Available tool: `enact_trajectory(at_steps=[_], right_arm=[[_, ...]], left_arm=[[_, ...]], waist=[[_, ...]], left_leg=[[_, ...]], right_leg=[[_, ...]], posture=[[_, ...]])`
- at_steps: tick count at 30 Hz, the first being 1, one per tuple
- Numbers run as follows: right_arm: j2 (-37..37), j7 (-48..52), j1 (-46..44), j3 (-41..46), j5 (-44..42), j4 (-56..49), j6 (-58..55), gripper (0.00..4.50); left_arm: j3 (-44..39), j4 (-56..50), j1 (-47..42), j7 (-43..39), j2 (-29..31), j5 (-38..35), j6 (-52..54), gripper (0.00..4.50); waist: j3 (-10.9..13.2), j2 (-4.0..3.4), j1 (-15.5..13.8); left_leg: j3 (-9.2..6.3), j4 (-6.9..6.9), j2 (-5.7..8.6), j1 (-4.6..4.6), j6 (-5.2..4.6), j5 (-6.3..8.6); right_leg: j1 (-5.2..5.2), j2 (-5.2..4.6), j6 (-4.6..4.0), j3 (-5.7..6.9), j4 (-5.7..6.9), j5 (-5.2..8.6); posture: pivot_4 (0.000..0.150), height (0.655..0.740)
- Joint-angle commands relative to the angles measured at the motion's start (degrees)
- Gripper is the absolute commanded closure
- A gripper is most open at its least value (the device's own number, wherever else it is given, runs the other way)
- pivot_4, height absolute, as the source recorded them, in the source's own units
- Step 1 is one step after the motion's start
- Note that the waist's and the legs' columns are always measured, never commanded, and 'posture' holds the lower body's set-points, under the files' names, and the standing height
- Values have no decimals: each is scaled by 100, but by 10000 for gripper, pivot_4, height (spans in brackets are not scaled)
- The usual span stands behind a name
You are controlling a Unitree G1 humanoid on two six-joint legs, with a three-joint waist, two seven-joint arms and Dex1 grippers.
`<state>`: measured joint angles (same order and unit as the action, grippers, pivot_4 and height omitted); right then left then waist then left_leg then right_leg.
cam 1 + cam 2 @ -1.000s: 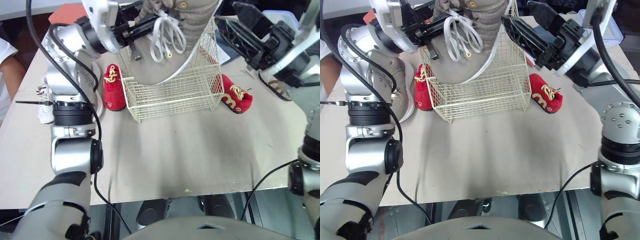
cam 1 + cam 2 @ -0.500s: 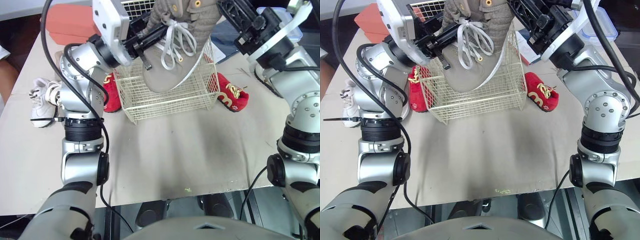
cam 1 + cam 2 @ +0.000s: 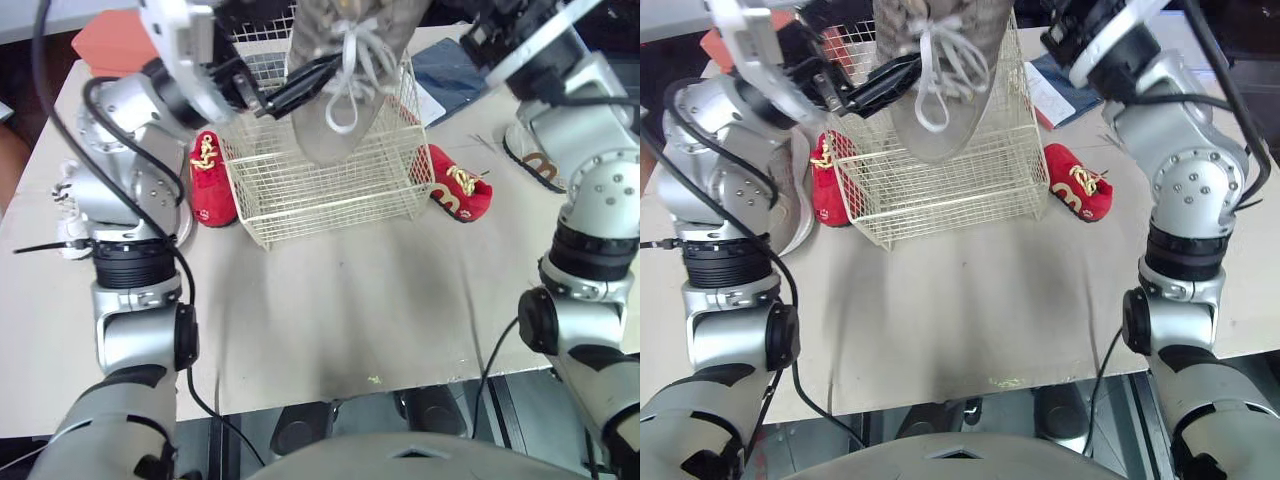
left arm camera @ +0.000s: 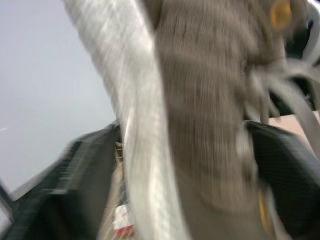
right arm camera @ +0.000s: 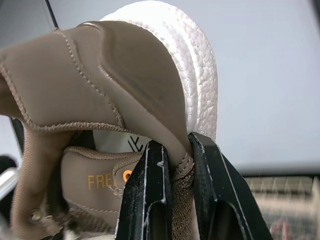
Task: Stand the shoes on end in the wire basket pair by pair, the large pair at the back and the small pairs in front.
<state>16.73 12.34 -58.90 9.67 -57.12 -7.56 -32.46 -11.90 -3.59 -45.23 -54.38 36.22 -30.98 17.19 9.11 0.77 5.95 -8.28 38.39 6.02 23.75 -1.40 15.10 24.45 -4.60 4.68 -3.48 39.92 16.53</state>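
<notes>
I hold the big shoe [image 3: 340, 100] toe-down over the basket [image 3: 330, 195], my right hand [image 5: 175, 150] pinching its soft heel rim and my left hand [image 4: 180, 170] opening around its middle; I think it is light and bendy, so gripping near the stiff sole is safest.

The tan shoe [image 5: 100, 85] has a soft, matt cloth upper, and its white sole [image 5: 200, 65] is pebbled foam. Its laces [image 3: 345, 75] are flat white cloth. The wire basket [image 3: 320, 190] is cream-coated metal. The right gripper [image 5: 175, 150] has fingers [image 5: 150, 200] of black, faintly glossy plastic. The table [image 3: 350, 300] is matt beige.
</notes>
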Motion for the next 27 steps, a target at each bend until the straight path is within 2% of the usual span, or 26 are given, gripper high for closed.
enact_trajectory(at_steps=[1, 6, 11, 17, 23, 27], right_arm=[[-91, 438, -586, 167, 451, 306, 754, 45000], [-247, 846, -1095, 124, 1257, 1278, 1590, 45000], [-384, 1278, -1335, 55, 1975, 2102, 2443, 45000], [-423, 1893, -1397, -271, 2981, 2957, 3566, 45000], [-520, 2010, -1568, -201, 3374, 3544, 4307, 45000], [-380, 2286, -1579, -578, 4073, 4034, 4887, 45000]], left_arm=[[-523, -531, 292, -55, 429, -640, 601, 250], [-862, -1102, 940, -19, 1054, -1225, 1493, 250], [-1191, -1491, 1347, 170, 1420, -1644, 2059, 250], [-1681, -1655, 1528, 565, 1677, -2062, 2548, 250], [-2198, -1715, 1703, 808, 1832, -2701, 2996, 250], [-2347, -1742, 2065, 744, 2023, -2708, 3082, 250]], waist=[[-1, -1, 7], [-1, -1, 46], [-1, -1, 51], [0, -2, 107], [0, -2, 135], [0, -3, 140]], left_leg=[[-1, -3, 0, 0, 0, 0], [0, -4, 1, 3, 1, 0], [-2, -4, 10, 3, 1, 0], [-2, -7, 11, 2, 1, -1], [-2, -7, 11, 1, 2, -1], [0, -7, 11, 0, 3, -2]], right_leg=[[2, -1, 0, 4, 0, 0], [7, -26, -1, 49, 1, 0], [7, -36, -1, 63, 2, -1], [8, -36, -1, 64, 2, 0], [9, -37, -1, 65, 3, 0], [9, -36, -1, 62, 3, 0]], posture=[[1500, 7400], [1500, 7400], [1500, 7400], [1500, 7400], [1500, 7400], [1500, 7400]])
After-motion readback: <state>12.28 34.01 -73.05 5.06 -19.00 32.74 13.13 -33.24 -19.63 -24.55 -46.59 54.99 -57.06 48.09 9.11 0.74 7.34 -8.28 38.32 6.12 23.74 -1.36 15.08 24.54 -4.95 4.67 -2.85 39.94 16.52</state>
